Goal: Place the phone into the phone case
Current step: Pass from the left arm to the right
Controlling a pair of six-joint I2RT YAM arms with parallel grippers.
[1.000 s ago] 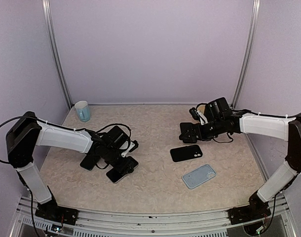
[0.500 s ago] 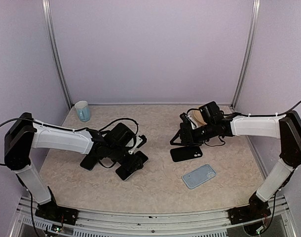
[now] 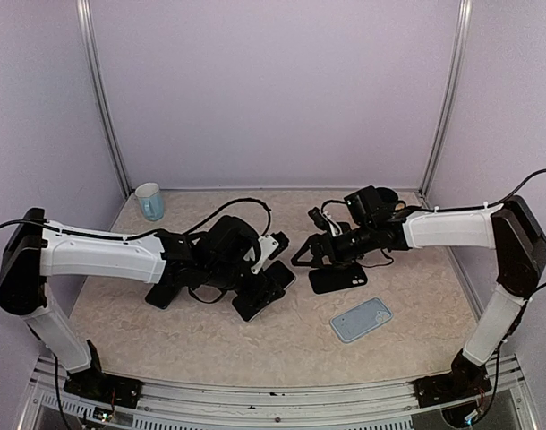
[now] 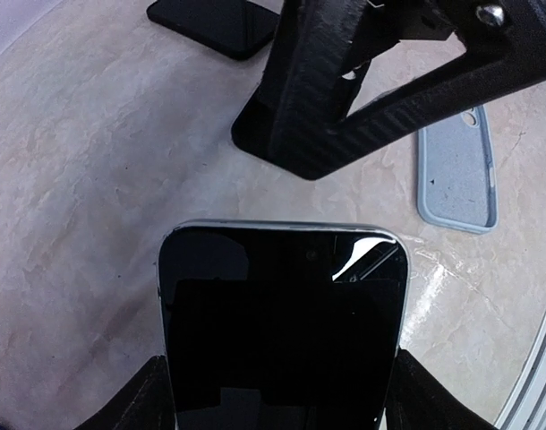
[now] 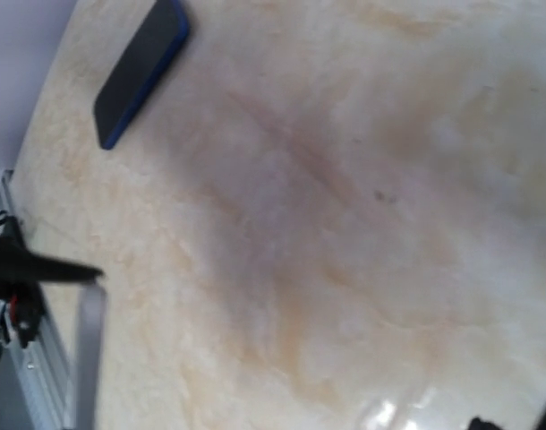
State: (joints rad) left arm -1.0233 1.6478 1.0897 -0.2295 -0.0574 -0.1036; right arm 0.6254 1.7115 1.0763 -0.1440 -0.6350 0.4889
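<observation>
My left gripper [image 3: 255, 288] is shut on the black phone [image 3: 266, 292], holding it around its middle low over the table's middle. The phone fills the lower middle of the left wrist view [image 4: 282, 331], screen up. The light blue phone case [image 3: 361, 320] lies open side up at the front right and also shows in the left wrist view [image 4: 458, 175]. My right gripper [image 3: 305, 253] looks open and empty, hanging just right of the phone, above the left end of a black case [image 3: 337, 278]. One of its black fingers [image 4: 345, 98] looms ahead in the left wrist view.
A light blue mug [image 3: 149, 201] stands at the back left. A dark flat object [image 3: 160, 295] lies under my left arm. The right wrist view shows bare marbled table, a dark slab with a blue edge [image 5: 139, 72] and the front rail [image 5: 85, 358].
My left gripper has carried the phone to the right, towards the table's middle. My right gripper has moved left and down, towards the phone, and now hangs over the black case's left end.
</observation>
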